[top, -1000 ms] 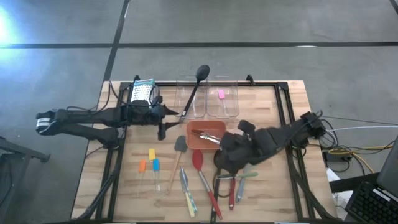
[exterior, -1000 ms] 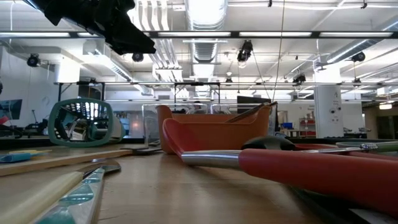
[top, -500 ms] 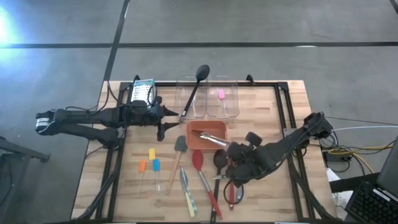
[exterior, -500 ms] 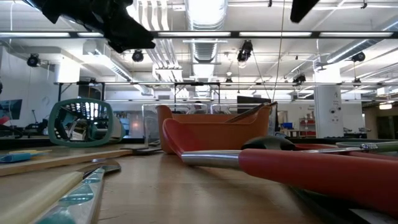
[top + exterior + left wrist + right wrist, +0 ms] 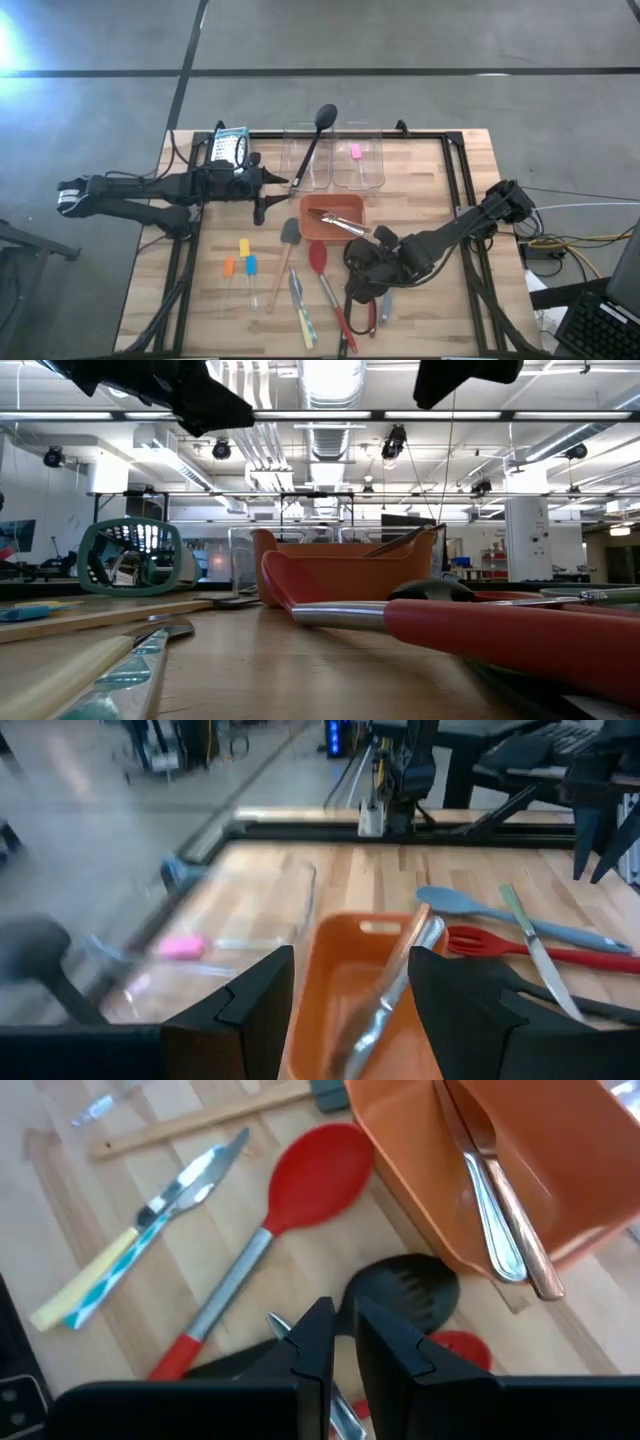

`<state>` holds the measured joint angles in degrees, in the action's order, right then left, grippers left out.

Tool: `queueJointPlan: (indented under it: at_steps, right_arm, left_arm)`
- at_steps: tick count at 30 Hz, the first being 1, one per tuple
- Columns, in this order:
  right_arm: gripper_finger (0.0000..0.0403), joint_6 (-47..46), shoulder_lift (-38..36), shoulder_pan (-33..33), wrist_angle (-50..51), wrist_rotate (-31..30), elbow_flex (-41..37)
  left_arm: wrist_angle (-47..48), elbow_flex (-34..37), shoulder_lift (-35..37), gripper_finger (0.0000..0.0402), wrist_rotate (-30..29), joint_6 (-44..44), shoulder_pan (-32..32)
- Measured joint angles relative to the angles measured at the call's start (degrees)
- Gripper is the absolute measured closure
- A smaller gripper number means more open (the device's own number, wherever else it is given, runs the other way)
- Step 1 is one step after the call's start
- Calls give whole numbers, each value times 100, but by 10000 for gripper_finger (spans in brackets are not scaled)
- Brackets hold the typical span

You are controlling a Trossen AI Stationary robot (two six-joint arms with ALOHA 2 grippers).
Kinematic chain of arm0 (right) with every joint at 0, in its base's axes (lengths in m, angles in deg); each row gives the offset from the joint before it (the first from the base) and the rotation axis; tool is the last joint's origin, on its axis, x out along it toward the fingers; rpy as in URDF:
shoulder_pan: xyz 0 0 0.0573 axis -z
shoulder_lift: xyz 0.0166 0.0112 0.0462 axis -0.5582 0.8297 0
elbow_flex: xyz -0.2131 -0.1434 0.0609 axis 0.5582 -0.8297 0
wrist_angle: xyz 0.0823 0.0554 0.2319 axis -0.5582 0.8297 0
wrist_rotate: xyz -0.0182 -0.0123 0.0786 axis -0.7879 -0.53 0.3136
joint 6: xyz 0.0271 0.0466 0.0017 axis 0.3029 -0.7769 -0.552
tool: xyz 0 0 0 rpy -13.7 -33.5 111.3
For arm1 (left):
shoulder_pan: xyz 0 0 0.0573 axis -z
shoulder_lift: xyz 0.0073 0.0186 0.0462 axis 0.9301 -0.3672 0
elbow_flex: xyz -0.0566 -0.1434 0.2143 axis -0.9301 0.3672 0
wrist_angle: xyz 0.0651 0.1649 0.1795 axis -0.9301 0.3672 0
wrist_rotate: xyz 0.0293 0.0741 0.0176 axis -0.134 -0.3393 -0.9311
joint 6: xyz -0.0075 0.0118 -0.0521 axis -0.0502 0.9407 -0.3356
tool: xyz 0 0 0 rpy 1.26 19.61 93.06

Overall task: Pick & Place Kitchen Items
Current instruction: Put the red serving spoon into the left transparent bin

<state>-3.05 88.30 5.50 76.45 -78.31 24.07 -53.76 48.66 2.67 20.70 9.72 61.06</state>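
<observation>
High view shows the sorting only begun. Metal utensils (image 5: 335, 219) lie in the orange tray (image 5: 312, 225), a pink piece (image 5: 355, 151) sits in one of the clear tubs (image 5: 370, 176), and a black ladle (image 5: 312, 146) leans across the tubs with its bowl past the far edge.

Most kitchen items remain loose on the surface (image 5: 440, 180): a grey spatula (image 5: 287, 245), a red spoon (image 5: 319, 262), a black slotted spoon (image 5: 405, 1285), green-yellow-handled tools (image 5: 301, 310), and small orange, yellow and blue pieces (image 5: 241, 260) well apart to the left.

The right gripper (image 5: 342, 1342) hangs low over the black and red utensils just beside the tray, its jaws almost closed with nothing between them. The left gripper (image 5: 350, 995) waits near the tubs, by the metal grater (image 5: 229, 145), its jaws spread and empty. By my reckoning, nearly the whole pile is left to place.
</observation>
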Motion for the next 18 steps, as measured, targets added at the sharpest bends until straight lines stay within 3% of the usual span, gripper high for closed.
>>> queueJointPlan:
  at_steps: [2,7,15,18]
  right_arm:
    - [364,51,0,0,21,-47,0]
    - [364,-509,29,3,-100,-935,0]
    - [364,-176,497,4,-1900,-455,-2]
    - [364,-198,704,31,-2076,-314,2]
  left_arm:
    - [62,50,-78,197,105,-277,6]
    - [131,94,-312,197,898,-171,81]
    - [481,80,-156,197,898,-65,162]
    - [669,81,-89,197,896,-69,162]
